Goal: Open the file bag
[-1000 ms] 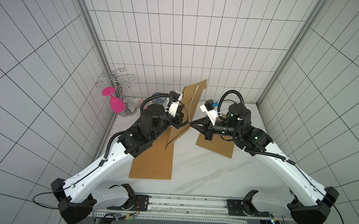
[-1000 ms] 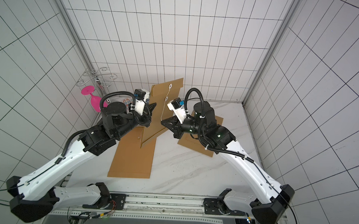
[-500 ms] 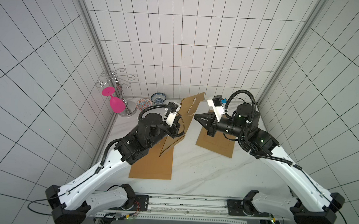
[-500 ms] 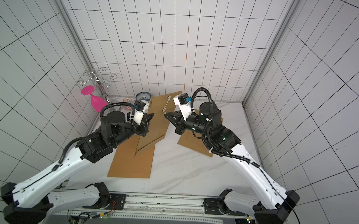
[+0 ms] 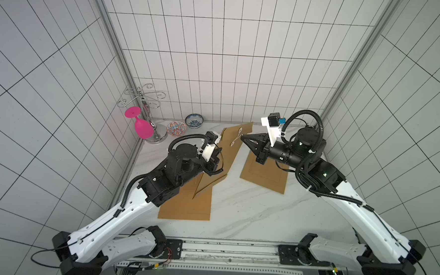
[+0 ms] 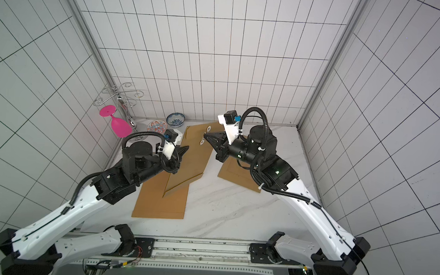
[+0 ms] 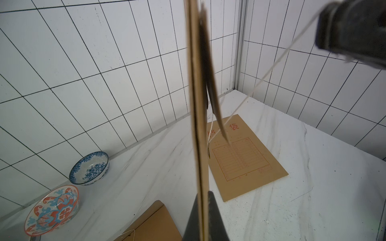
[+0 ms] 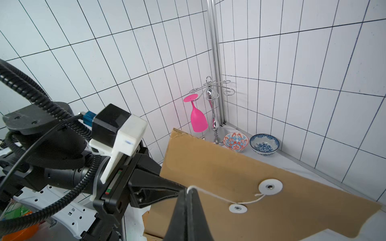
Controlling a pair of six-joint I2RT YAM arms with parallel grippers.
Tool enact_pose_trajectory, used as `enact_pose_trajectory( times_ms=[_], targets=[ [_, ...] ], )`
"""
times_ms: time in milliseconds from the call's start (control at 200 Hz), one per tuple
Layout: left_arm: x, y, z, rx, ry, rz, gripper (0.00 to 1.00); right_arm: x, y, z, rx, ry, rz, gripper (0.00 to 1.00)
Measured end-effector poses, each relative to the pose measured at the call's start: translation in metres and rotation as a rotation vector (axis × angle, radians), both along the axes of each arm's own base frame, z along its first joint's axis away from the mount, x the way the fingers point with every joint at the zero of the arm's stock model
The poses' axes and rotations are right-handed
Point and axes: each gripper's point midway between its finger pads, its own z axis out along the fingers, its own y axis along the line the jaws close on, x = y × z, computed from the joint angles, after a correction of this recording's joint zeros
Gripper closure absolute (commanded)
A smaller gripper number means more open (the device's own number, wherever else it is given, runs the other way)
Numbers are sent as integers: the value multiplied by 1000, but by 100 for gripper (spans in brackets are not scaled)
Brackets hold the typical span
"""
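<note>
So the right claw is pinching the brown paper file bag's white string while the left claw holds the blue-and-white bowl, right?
No: the left gripper is shut on the brown paper file bag, as the left wrist view shows; the blue-and-white bowl sits untouched by the wall. The right gripper does pinch the white string.
</note>
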Motion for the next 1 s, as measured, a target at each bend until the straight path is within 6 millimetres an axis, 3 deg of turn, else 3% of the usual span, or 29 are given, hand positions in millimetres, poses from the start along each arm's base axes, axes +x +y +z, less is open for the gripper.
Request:
enact_pose_trajectory(
  times_ms=[525, 775, 1000],
  targets=[
    [-22, 10, 11, -55, -28, -49, 100, 30, -33, -3, 20, 49, -174, 100],
    [-23, 22, 20, -129, -33, -79, 100, 46, -50, -22, 5, 114, -253, 100],
    [-35, 16, 26, -156, -36, -163, 100, 55, -60, -27, 7, 133, -294, 100]
  ],
)
